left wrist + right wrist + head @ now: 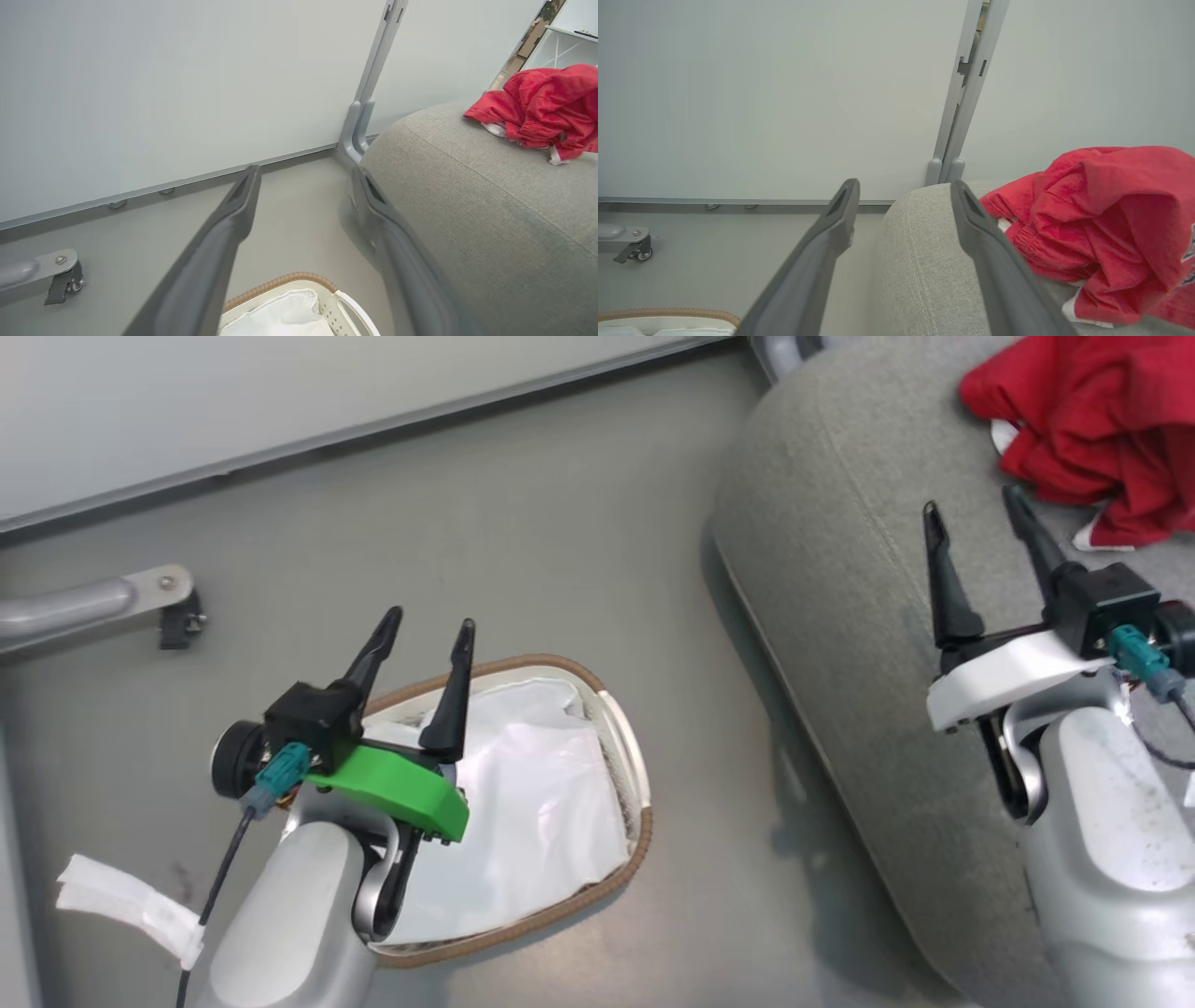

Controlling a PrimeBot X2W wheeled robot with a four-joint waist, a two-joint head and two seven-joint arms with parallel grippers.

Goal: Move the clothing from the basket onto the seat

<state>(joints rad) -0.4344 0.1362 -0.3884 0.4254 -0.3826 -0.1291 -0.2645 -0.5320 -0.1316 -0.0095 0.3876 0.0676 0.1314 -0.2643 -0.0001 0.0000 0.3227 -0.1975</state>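
The red clothing [1097, 425] lies crumpled on the grey seat [840, 616] at the upper right, white trim showing at its edge. In the wrist views the clothing [542, 109] [1101, 228] rests on the seat [490, 205] [920, 270]. My right gripper [976, 509] hovers open above the seat, just short of the clothing, nothing between its fingers. The basket [616, 728] stands on the floor with just its white liner [532, 803] showing inside. My left gripper [431, 621] is open over the basket's far left part, holding nothing. The basket's rim [280, 282] [668, 313] peeks in at the bottom edges.
A white partition wall [280, 392] runs along the back with a metal post [369, 93] at the seat's corner. A grey leg with a castor [140, 602] sticks out at the left. A white strip of tape [131, 905] hangs by my left forearm. Grey floor [560, 541] lies between basket and seat.
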